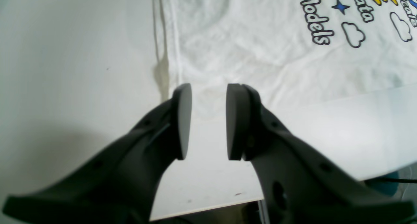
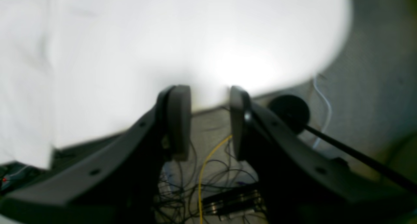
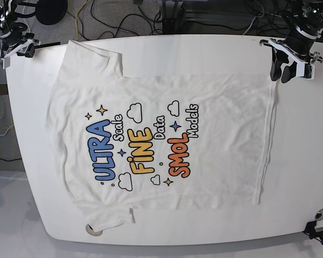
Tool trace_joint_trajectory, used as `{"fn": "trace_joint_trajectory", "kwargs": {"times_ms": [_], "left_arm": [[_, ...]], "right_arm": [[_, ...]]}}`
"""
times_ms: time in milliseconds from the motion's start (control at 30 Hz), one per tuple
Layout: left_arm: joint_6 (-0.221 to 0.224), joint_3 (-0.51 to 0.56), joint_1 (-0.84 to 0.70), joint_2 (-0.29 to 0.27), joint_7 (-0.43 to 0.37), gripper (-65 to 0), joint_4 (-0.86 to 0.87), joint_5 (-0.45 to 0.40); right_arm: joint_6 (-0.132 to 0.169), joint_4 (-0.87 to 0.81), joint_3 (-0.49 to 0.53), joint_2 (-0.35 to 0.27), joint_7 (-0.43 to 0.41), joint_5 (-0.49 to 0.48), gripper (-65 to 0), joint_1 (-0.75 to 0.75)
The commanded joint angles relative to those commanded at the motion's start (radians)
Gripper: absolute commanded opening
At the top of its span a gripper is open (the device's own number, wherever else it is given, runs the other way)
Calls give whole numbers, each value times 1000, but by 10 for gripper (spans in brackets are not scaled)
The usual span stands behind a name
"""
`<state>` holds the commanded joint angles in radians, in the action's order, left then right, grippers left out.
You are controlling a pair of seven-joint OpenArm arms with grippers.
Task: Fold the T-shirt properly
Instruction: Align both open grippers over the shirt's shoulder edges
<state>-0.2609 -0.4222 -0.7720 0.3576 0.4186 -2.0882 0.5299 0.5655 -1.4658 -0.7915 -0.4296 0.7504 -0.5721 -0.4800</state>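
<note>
left wrist view: the left gripper [image 1: 208, 121], dark grey with flat pads, hangs with jaws apart and empty above the hem corner of the white cotton t-shirt [image 1: 260, 51]. right wrist view: the right gripper [image 2: 210, 123] is parted too, past the white counter [image 2: 195, 38] edge. base view: the printed shirt lies flat, print up, on the counter.

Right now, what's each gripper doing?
Left gripper: open, empty, near the T-shirt hem.
Right gripper: open, empty, past the table edge.
</note>
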Motion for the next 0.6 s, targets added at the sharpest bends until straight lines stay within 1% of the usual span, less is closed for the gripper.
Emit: {"fn": "trace_joint_trajectory", "kwargs": {"times_ms": [133,367,600], "left_arm": [[-2,7,32,1,13,-465,30,-32],[-3,10,81,0,42,-461,62,-48],[1,41,118,1,50,-462,91,-62]], "right_arm": [[0,3,20,-5,-4,1,-429,0],[3,11,31,-31,-8,2,-401,0],[1,37,56,-59,-11,6,-397,57]]}}
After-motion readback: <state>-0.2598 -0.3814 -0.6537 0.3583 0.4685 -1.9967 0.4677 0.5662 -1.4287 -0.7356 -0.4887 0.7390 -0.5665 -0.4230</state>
